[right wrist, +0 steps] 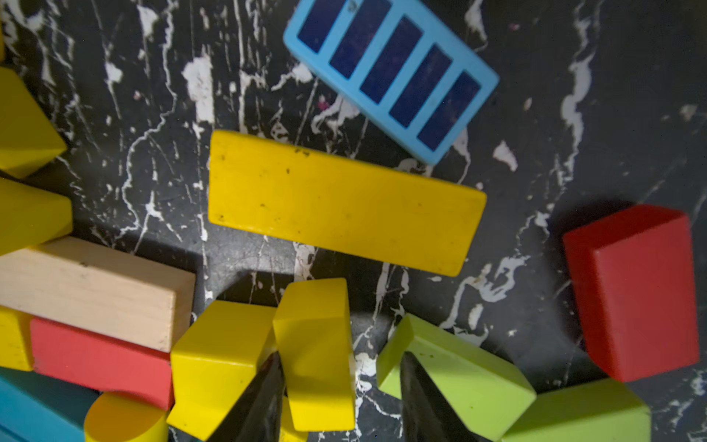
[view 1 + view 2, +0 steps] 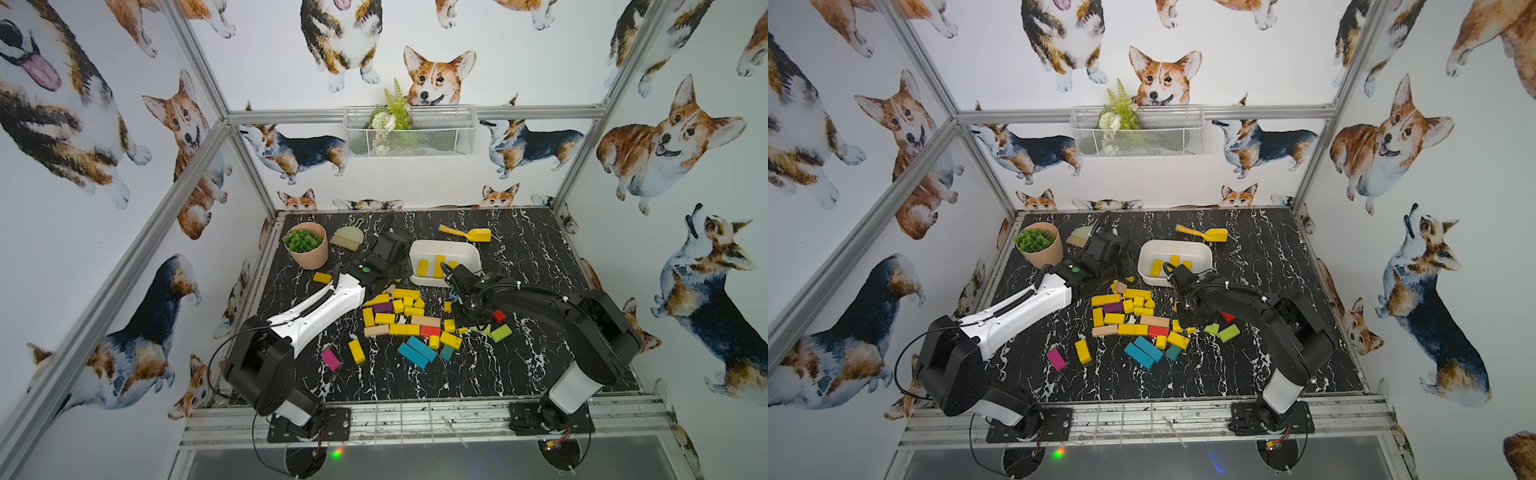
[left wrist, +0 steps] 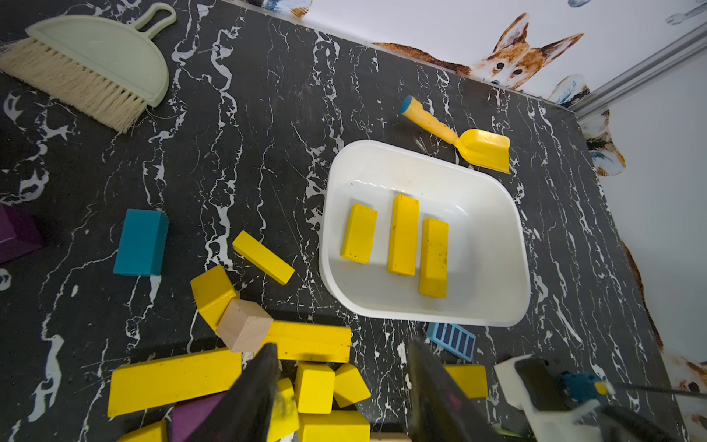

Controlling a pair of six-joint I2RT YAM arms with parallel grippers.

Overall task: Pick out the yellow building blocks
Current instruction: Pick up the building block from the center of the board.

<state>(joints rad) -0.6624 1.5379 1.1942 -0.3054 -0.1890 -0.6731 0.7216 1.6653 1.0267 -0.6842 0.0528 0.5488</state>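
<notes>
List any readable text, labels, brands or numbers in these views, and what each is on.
None readable in any view.
The yellow blocks, white tub, yellow shovel, brush and plant pot are plain.
The blue tile carries only five dark bars, no characters.
Dark specks on the yellow bar look like scuffs, not print.

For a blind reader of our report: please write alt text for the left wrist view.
Three yellow building blocks lie side by side in a white tub on a black marbled table. More lie loose near the open left gripper.
</notes>
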